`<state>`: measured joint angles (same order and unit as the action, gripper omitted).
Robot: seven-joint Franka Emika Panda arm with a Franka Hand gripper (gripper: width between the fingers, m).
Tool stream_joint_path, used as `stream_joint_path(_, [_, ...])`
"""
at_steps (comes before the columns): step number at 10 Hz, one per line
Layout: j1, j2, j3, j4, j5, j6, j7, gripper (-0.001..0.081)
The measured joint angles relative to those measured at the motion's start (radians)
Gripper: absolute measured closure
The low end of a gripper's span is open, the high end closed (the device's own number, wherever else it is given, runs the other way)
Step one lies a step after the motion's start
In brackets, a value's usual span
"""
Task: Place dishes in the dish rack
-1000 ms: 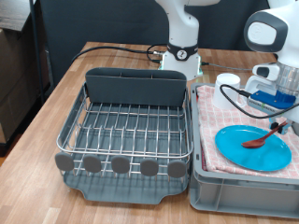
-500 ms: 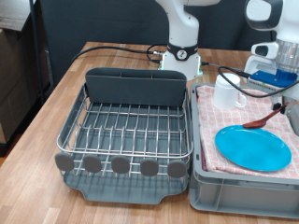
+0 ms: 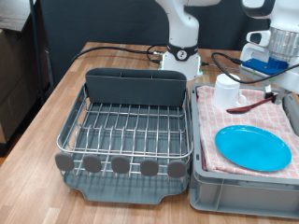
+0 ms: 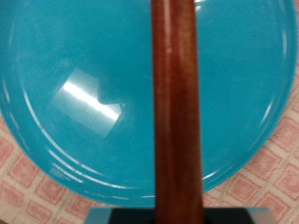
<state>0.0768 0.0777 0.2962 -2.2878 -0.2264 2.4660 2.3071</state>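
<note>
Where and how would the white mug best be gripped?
By the handle, from above. The mug stands upside down on the checked cloth, and its handle points to the exterior view's right, so one finger on each side of the handle should fit.

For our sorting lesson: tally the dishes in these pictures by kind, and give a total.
Plate: 1
Wooden spoon: 1
Mug: 1
Total: 3

White glossy arm, rounded joint housings, dark seams between segments. Black cables trail from base across table. Wrist end: white casing, blue block, dark cabling.
</note>
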Motion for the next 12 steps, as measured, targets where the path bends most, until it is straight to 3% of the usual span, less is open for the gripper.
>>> stream_joint_path(5, [-0.001,-0.173,-0.052,-0.114,0.033,-0.113,0.167,0.0716])
stream_joint_path(9, [-0.001,-0.303,-0.115,-0.193,0.162,-0.197,0.163,0.0716])
stream_joint_path(12, [-0.001,-0.302,-0.119,-0.209,0.164,-0.199,0.215,0.0716])
